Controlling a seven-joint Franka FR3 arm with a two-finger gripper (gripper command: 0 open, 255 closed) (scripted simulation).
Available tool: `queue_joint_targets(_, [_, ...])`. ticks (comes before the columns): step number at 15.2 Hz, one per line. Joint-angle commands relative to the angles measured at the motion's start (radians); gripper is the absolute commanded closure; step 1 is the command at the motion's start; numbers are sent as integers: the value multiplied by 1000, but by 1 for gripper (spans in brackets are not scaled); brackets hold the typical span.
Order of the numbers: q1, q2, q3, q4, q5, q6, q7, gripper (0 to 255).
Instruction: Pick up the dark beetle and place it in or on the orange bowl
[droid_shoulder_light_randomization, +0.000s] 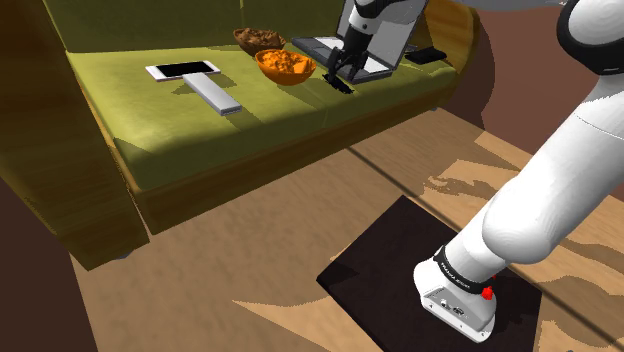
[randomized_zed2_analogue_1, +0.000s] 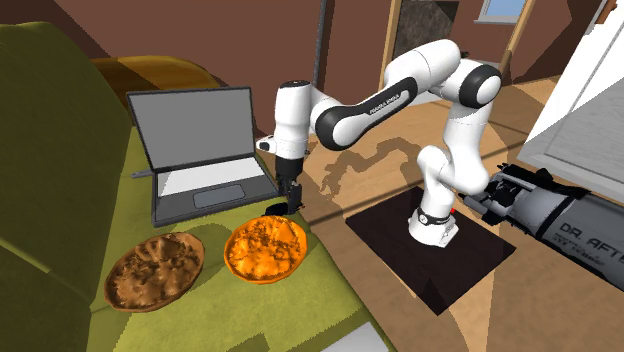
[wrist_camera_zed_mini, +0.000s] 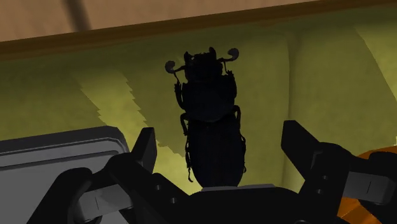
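A: Where does the beetle lie?

B: The beetle (wrist_camera_zed_mini: 210, 108) lies flat on the olive seat of the sofa (droid_shoulder_light_randomization: 280, 112), between the laptop (randomized_zed2_analogue_1: 200, 150) and the orange bowl (randomized_zed2_analogue_1: 265, 250). It is nearly black, with a long oval body, thin jointed legs and two feelers curled at the tips.

A: And the gripper?

B: The gripper (wrist_camera_zed_mini: 220, 140) hangs low over the seat with its fingers spread wide. One blunt black finger stands on each side of the beetle's body. A strip of cushion shows on both sides, so neither finger touches it and nothing is held.

A: What is the bowl like?

B: It is round and shallow, with a rough, mottled orange inside. It sits on the seat just beside the gripper, on the side away from the laptop. A brown bowl (randomized_zed2_analogue_1: 155, 270) of the same shape, blotched dark and light, sits just beside it without touching.

A: Anything else on the cushion?

B: The laptop is grey and flat-edged, its lid up and its screen plain grey. Well apart from these, at the shoulder view's left, lie a thin white phone (droid_shoulder_light_randomization: 183, 70) and a grey bar (droid_shoulder_light_randomization: 213, 95). The floor (droid_shoulder_light_randomization: 300, 210) shows wood grain.
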Motion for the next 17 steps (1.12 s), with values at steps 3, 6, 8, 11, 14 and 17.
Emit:
queue_joint_targets(3, [-1,18,0,-21,4,33,-3,0])
queue_joint_targets(6, [-2,19,0,-21,4,33,-3,0])
queue_joint_targets(8, [-2,19,1,-21,4,33,-3,0])
queue_joint_targets(11, [-1,16,2,-22,3,32,1,255])
queue_joint_targets(14, [-2,21,1,-15,4,30,-2,255])
queue_joint_targets(17, [-2,23,1,-13,5,30,-2,255])
